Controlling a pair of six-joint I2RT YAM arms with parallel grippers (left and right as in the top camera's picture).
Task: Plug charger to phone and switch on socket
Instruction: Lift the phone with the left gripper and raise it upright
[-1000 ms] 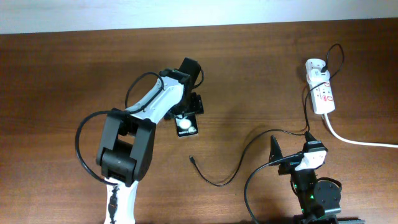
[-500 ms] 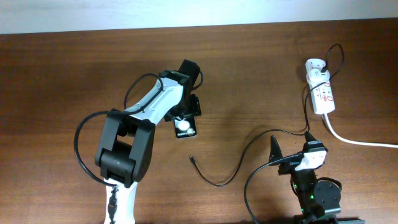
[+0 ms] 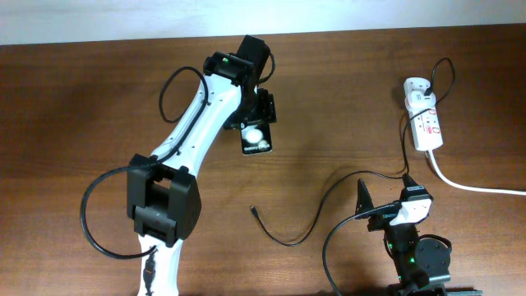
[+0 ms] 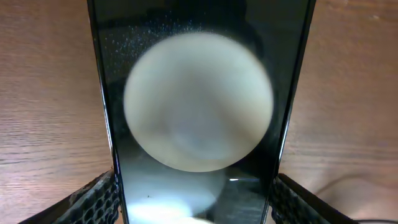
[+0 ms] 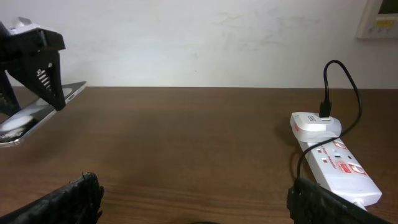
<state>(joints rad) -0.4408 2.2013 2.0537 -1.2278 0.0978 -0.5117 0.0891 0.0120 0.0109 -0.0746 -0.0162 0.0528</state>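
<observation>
My left gripper (image 3: 256, 122) is shut on the black phone (image 3: 256, 138) and holds it tilted above the table, left of centre. In the left wrist view the glossy phone (image 4: 199, 74) fills the space between my fingers (image 4: 196, 208) and reflects a round white spot. The right wrist view shows the phone (image 5: 37, 115) at the far left. The charger's thin black cable (image 3: 329, 197) runs from the white adapter (image 3: 417, 85) to its plug tip (image 3: 254, 210), which lies loose on the table. The socket (image 3: 427, 127) lies at the far right. My right gripper (image 3: 383, 197) is open and empty.
The socket's thick white cord (image 3: 477, 187) runs off the right edge. The socket (image 5: 336, 165) and its adapter (image 5: 314, 124) show at the right of the right wrist view. A white wall borders the table's far edge.
My left arm has carried the phone toward the far side of the table and slightly right, lifting it. The right arm and the cable have not moved.
</observation>
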